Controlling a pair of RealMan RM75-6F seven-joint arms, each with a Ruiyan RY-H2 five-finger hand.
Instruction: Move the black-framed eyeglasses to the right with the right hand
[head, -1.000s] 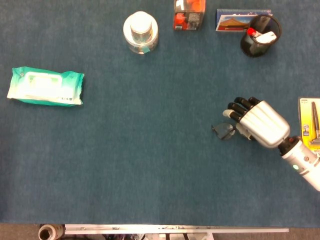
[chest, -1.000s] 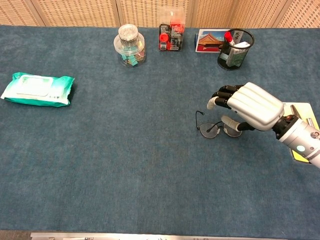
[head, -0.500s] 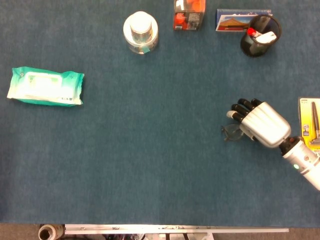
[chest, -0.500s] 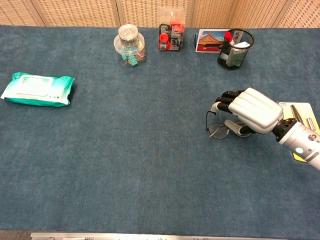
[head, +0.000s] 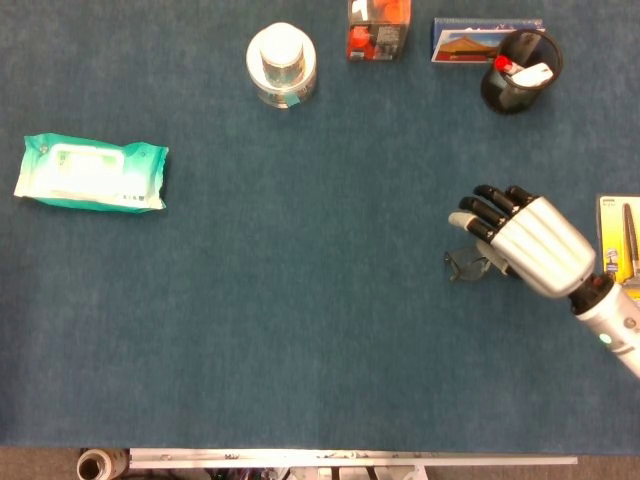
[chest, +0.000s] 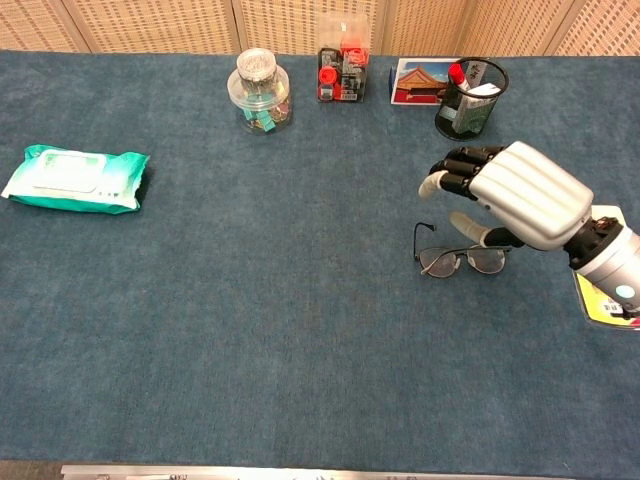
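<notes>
Eyeglasses (chest: 458, 259) lay on the blue mat at its right, just below the right hand (chest: 520, 195), which hovered empty with fingers apart, so release looked done and withdrawal remained.

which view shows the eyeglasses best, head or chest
The chest view. There the eyeglasses lie on the table in full, both lenses and one temple arm clear, with the right hand raised just above and behind them. In the head view that hand covers their right part, leaving one lens visible.
</notes>
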